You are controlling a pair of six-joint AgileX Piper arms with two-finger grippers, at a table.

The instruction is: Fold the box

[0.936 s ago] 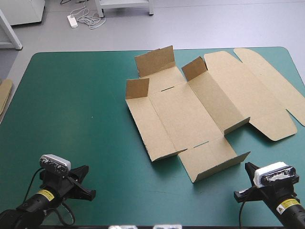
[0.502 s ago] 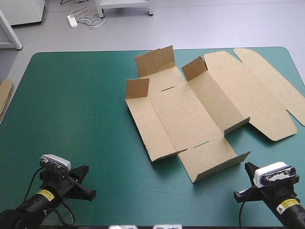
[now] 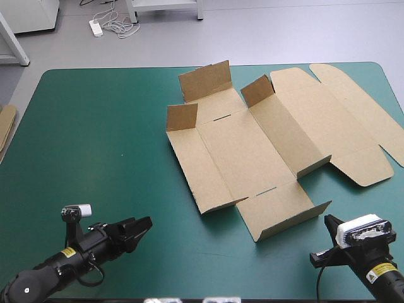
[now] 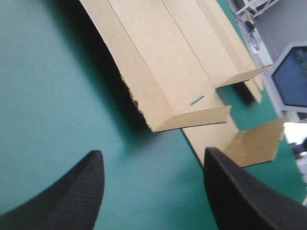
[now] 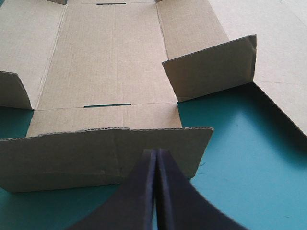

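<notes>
The brown box (image 3: 252, 151) lies as a cut sheet on the right half of the teal-green table, several short flaps raised and the long lid panel flat toward the far right. My left gripper (image 3: 146, 224) hovers near the front left edge and points at the box's near left corner. In the left wrist view the left gripper (image 4: 153, 152) is open with only teal-green cover between its fingers, and the box (image 4: 158, 62) lies ahead. My right gripper (image 3: 328, 221) sits at the front right. Its view shows the right gripper (image 5: 157, 151) shut, just short of the box's (image 5: 110, 62) raised near flap.
An edge of more brown board (image 3: 5, 126) shows at the table's left edge. The teal-green cover (image 3: 101, 139) stretches bare across the left half. The lid panel's rounded end (image 3: 379, 120) reaches the table's far edge.
The left arm has swung round and reached rightward toward the box, and its fingers have opened from shut. The right arm and the box have not moved.
</notes>
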